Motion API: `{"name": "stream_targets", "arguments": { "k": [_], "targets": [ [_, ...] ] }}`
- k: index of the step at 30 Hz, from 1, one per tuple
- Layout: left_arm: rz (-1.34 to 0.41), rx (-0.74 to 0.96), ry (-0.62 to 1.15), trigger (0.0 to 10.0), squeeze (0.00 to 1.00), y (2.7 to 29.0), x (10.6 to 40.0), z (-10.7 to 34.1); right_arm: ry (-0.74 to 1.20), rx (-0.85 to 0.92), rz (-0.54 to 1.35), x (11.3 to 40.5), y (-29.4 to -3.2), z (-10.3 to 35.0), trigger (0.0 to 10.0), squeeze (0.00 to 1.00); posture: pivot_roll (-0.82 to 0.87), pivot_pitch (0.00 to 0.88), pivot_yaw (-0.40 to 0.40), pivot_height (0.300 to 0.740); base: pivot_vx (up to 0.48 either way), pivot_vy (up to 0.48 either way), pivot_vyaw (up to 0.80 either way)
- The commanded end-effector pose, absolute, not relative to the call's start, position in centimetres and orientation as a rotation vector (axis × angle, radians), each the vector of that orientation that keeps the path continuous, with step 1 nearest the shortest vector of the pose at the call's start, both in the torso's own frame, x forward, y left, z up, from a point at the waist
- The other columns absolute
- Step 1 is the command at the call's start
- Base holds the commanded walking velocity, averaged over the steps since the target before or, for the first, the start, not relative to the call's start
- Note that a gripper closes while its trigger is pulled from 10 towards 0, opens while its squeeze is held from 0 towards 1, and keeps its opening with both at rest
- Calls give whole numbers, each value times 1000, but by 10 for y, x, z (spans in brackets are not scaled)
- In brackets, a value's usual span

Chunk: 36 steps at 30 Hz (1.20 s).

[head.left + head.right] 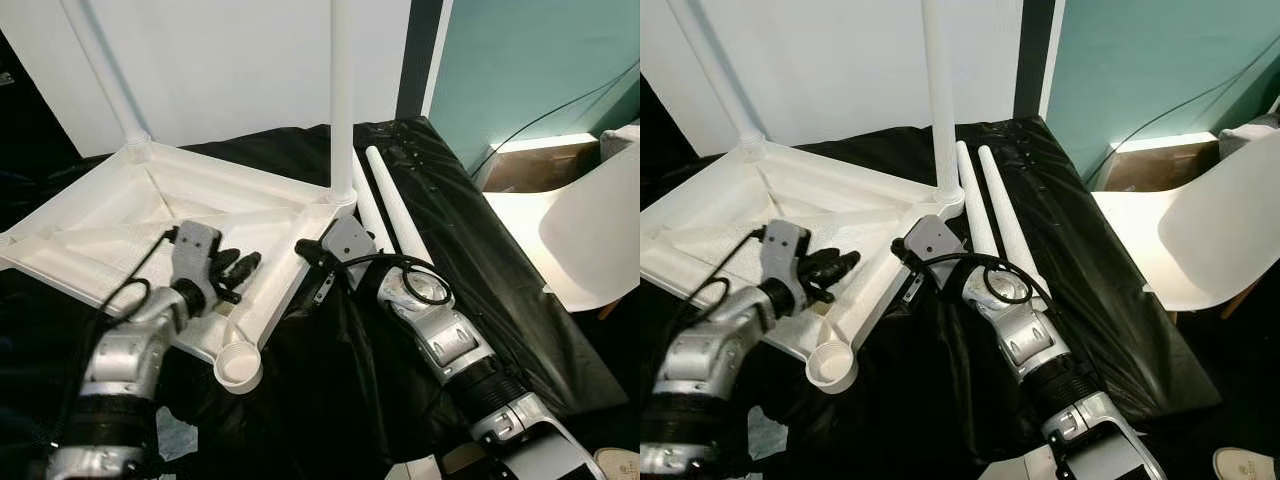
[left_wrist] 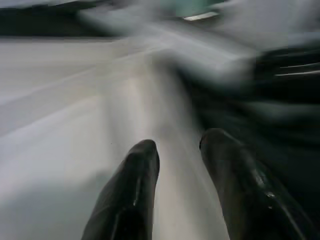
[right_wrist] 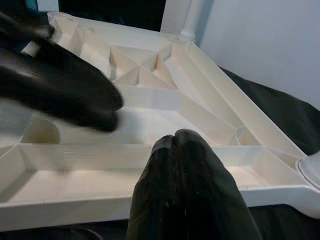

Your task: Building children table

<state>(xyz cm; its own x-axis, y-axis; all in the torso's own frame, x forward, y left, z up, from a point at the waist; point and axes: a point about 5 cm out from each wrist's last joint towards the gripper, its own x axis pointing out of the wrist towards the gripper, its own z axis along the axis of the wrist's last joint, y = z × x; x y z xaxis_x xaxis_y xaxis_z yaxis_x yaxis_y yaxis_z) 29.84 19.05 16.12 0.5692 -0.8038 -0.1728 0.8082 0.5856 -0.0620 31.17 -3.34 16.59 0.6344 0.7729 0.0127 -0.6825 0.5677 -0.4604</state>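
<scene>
Head view: the upturned tabletop [image 1: 120,215] lies at centre left on a black cloth [image 1: 500,290], two legs [image 1: 342,100] already standing in it, two spare legs [image 1: 395,215] lying just right. The left gripper [image 1: 235,268] rests inside the frame, the right gripper [image 1: 312,268] at its rim. Left wrist: blurred, fingers [image 2: 135,200] parted, empty. Right wrist: fingers [image 3: 185,180] pressed together, holding nothing. Best steady the top, then seat a spare leg squarely in the near socket [image 1: 240,367].

An upturned tabletop [image 1: 100,215] is lying on the covered table before me with two legs [image 1: 341,90] standing in its far corners, two loose legs [image 1: 395,205] lying just to its right, and a chair [image 1: 590,225] sitting further right.
</scene>
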Motion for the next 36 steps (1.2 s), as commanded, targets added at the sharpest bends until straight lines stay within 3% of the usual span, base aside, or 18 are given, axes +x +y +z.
{"name": "stream_targets", "arguments": {
  "k": [1,2,4,9,16,23,36],
  "targets": [
    [-1063,36,211,10000,67,194,292,160,-209,-446,873,310,-31,162,10000,0,9,0,33,740,0,0,0],
    [-1106,110,266,10000,0,200,285,153,-208,-445,873,309,-31,161,10000,0,6,0,35,740,0,0,0],
    [-1165,201,354,10000,0,208,274,142,-206,-444,872,309,-31,161,10000,0,2,0,38,740,0,0,0],
    [-1195,214,408,10000,0,214,265,140,-206,-444,869,308,-32,161,10000,0,0,0,39,740,0,0,0],
    [-1070,378,553,10000,0,241,274,123,-209,-447,868,310,-32,162,10000,0,2,0,34,740,0,0,0],
    [-1108,454,617,10000,0,250,270,121,-211,-448,867,310,-32,163,10000,0,4,0,36,740,0,0,0],
    [-1398,307,447,10000,0,168,253,110,-207,-450,854,311,-34,162,10000,0,-3,0,45,740,0,0,0]
  ]
}}
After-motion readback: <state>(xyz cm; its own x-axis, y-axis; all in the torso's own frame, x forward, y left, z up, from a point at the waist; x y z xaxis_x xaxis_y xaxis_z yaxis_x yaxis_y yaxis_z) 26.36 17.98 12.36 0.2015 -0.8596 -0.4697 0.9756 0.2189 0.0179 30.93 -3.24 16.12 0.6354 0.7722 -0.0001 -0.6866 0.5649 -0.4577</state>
